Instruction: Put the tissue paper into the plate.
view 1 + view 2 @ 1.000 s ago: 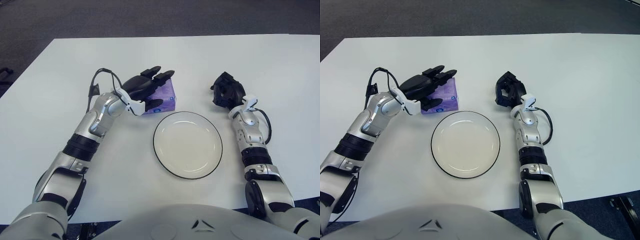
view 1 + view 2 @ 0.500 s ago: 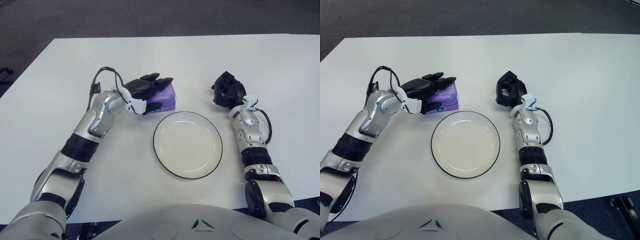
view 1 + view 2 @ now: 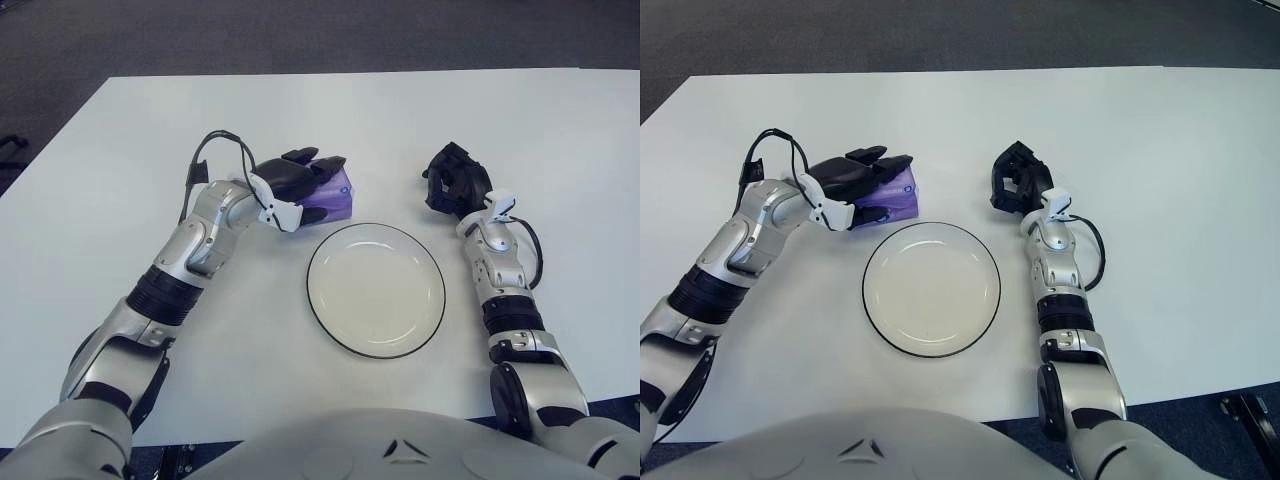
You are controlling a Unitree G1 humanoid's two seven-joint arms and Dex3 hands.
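Since a second ago the left hand (image 3: 298,183) has rolled over and closed down on the purple tissue pack (image 3: 335,192), its upper fingers now lying across the top and the thumb tucked against the near side; whether the pack has left the table cannot be told. The pack sits inside that grasp, with its right end poking out past the fingertips, and the plate (image 3: 376,289) lies nearer the robot and to the right of the hand, close but not touching. The right hand (image 3: 455,182) shows beyond the plate's right edge, fingers curled on nothing, idle. The likely trouble from here is the hold itself: the pack is soft and looks pinched mostly at one end, so it may crumple, pivot or slip out during the carry, or drag along and nudge the plate if it is kept too low. A late release could leave it hanging over the rim. Underneath is a plain white table (image 3: 560,130), smooth, with dark grey carpet (image 3: 300,35) beyond its far edge.
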